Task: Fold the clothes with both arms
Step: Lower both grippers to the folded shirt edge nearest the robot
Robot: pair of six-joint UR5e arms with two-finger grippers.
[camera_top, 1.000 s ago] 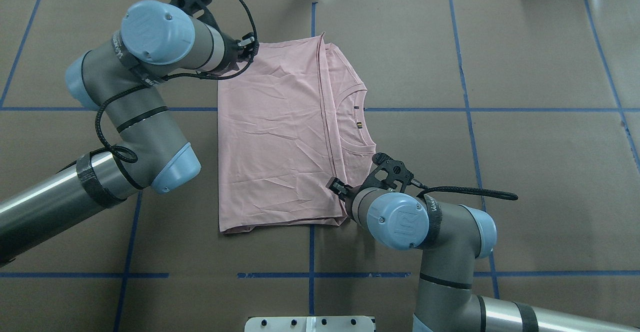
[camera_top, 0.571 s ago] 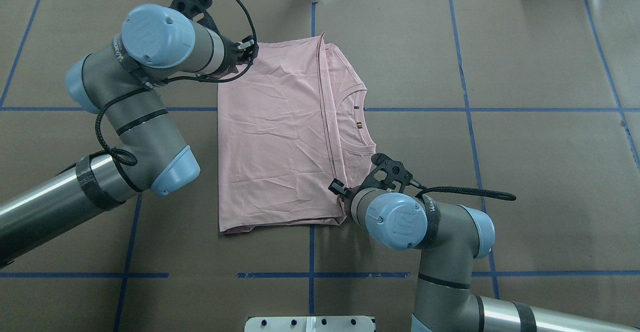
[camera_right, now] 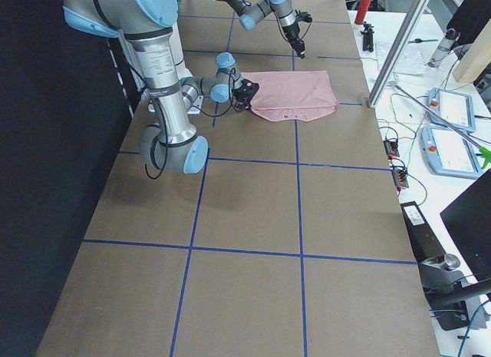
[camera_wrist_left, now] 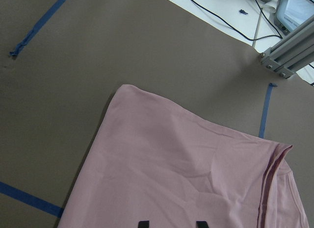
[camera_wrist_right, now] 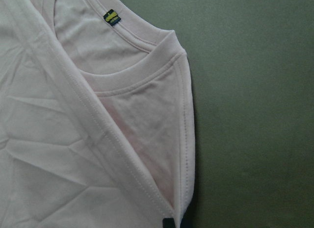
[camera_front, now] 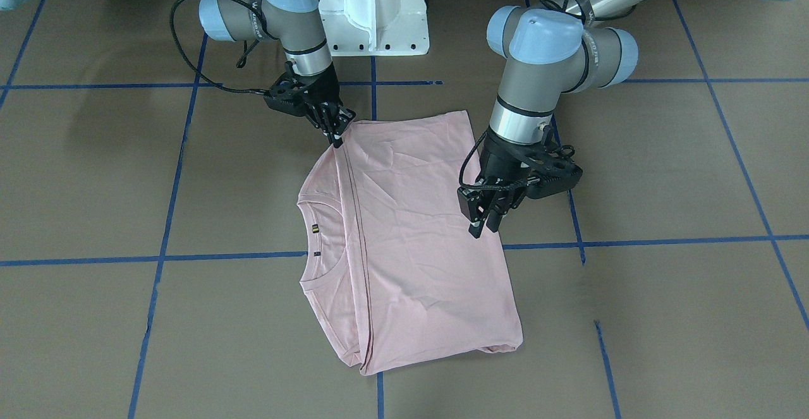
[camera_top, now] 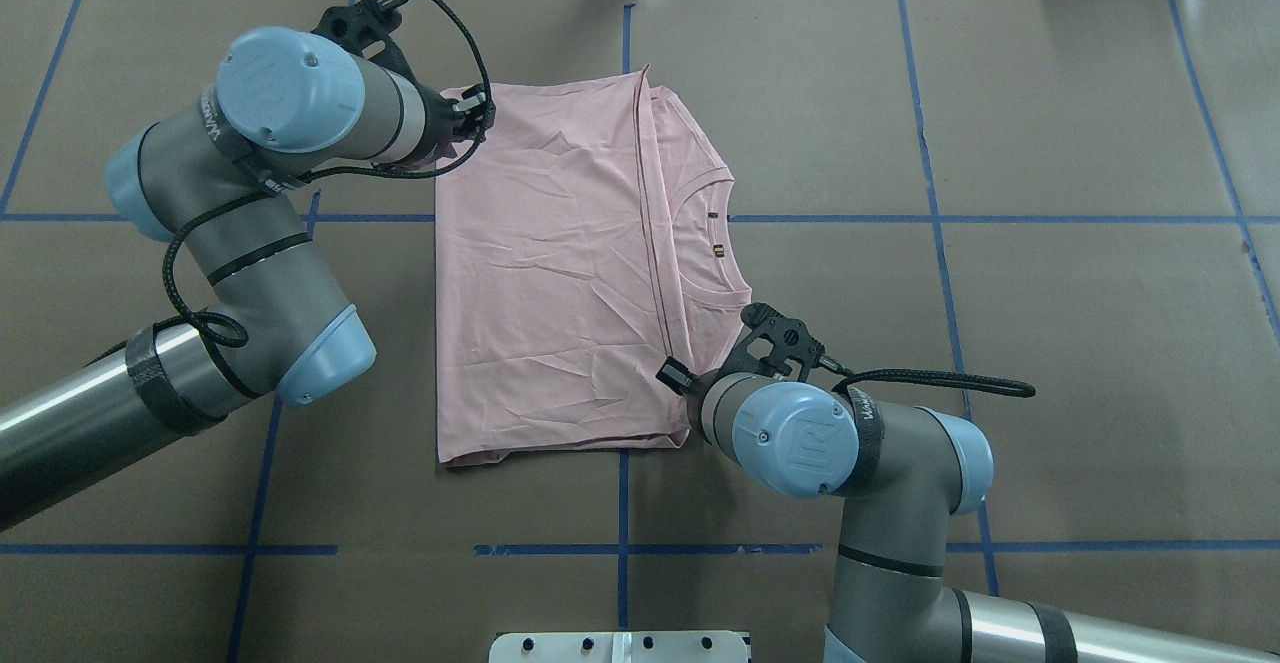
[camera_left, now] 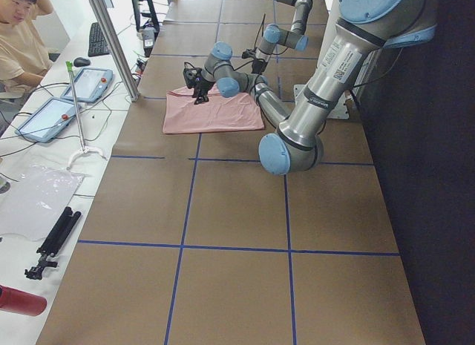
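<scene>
The left tool (camera_front: 482, 229) has backed off, open and empty, with the edge of the T-shirt (camera_front: 411, 236) just under it. The right tool (camera_front: 335, 136) has just closed on a T-shirt corner, so this fold looks to be starting.

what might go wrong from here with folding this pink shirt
1. The black two-finger right gripper looks pinched on the folded edge of the pale pink short-sleeved T-shirt. Lifting away without opening could drag the fold apart.
2. The black two-finger left gripper hangs open over the opposite edge, gripping nothing, so a one-sided pull could skew the cloth.
</scene>
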